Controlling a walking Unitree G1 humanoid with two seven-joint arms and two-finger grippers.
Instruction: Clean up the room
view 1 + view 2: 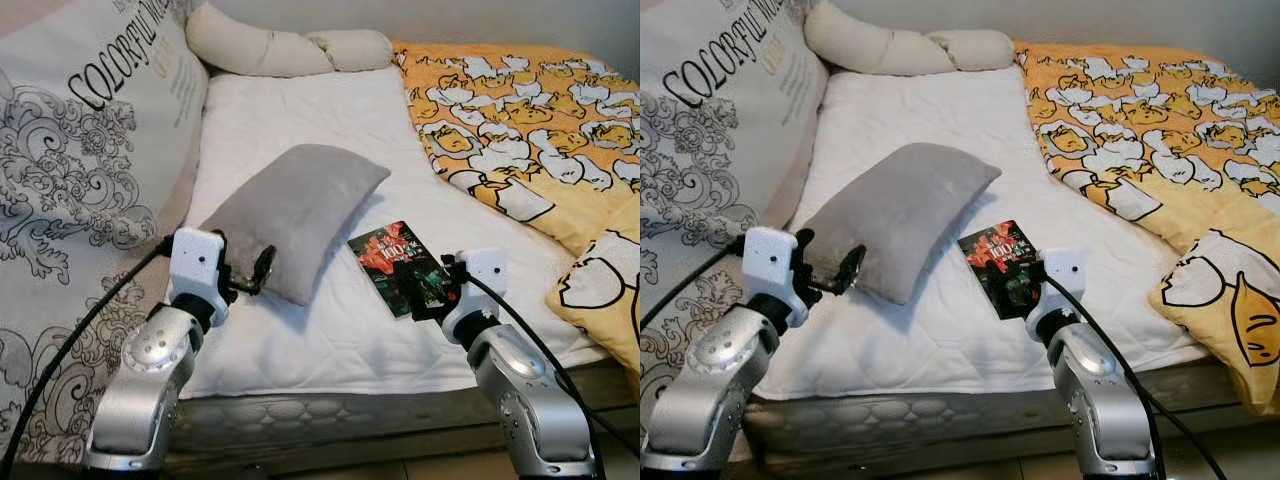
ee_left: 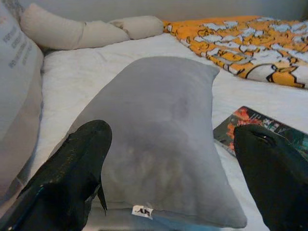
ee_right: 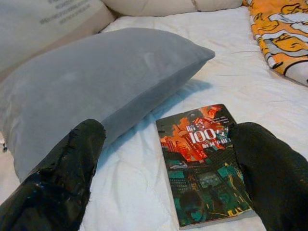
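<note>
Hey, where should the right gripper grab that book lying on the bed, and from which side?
Probably the book's near short edge. It lies flat on the white mattress, so there is nothing to pinch from above. The open right gripper already straddles it from the foot of the bed; coming in low, one finger could press into the soft surface under the edge.

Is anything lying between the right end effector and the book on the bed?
Nothing visible. The open right end effector hovers directly over the rectangular red-and-green paperback book, which lies flat on the white quilted mattress; the grey rectangular pillow sits beside it.
</note>
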